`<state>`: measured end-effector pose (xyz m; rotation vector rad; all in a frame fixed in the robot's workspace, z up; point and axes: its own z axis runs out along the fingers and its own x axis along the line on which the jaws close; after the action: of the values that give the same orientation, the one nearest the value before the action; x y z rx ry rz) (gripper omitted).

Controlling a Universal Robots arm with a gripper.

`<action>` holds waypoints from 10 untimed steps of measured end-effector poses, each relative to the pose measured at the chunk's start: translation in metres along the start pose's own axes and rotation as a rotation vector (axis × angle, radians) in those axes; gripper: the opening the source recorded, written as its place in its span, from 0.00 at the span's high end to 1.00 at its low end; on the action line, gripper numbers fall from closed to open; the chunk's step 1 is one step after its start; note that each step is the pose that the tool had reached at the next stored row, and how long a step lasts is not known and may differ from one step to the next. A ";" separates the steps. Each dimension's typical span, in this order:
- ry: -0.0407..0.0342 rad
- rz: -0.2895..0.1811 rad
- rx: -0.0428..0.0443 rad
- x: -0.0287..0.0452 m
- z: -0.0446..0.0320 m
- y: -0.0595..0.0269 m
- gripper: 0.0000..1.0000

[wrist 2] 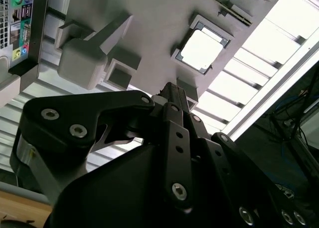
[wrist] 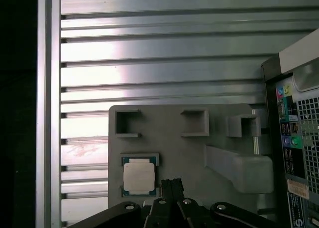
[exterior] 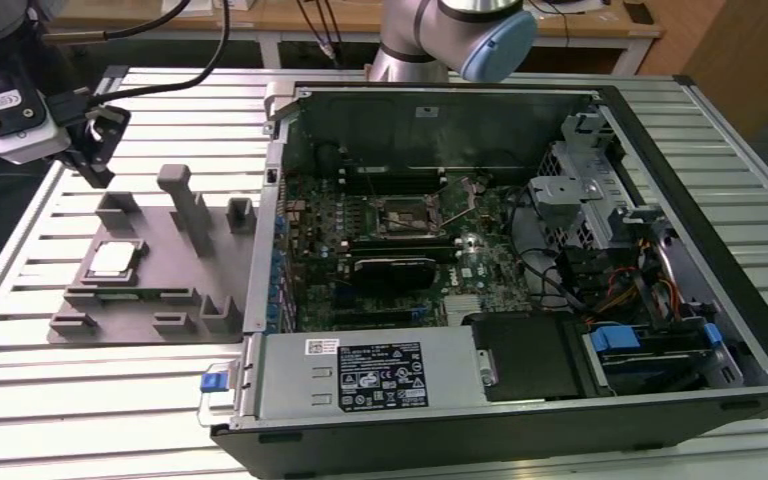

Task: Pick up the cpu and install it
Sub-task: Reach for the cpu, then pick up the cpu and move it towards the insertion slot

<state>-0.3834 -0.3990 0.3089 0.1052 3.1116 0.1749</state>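
Observation:
The cpu (exterior: 113,258) is a small silvery square chip lying flat in a recess of the grey holder tray (exterior: 144,320), at the exterior view's left. Both wrist views look down on the cpu (wrist: 138,178) (wrist 2: 201,50) in its recess. My gripper (exterior: 96,176) hangs above the tray's far end, a little beyond the cpu and apart from it. Its black fingertips (wrist: 172,184) sit close together with nothing between them. The motherboard's square socket (exterior: 408,215) lies inside the open computer case (exterior: 744,300).
A tall grey post rises from the holder tray between my gripper and the case wall (exterior: 272,200). The case's rear ports (wrist: 291,133) face the tray. A slatted metal table (exterior: 91,410) carries everything, and the arm's base (exterior: 418,40) stands behind the case.

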 end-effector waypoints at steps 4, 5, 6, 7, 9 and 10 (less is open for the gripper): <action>-0.0003 0.000 -0.0002 0.0006 0.0023 -0.0003 0.89; -0.0001 0.000 -0.0001 0.0007 0.0031 -0.0004 0.89; -0.0002 0.000 -0.0001 0.0009 0.0041 -0.0005 0.89; -0.0001 0.000 -0.0001 0.0010 0.0044 -0.0005 0.89; 0.0000 0.000 0.0000 0.0010 0.0044 -0.0006 0.89; -0.0002 0.000 -0.0001 0.0010 0.0046 -0.0006 0.89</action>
<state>-0.3844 -0.3990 0.3042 0.1051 3.1114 0.1750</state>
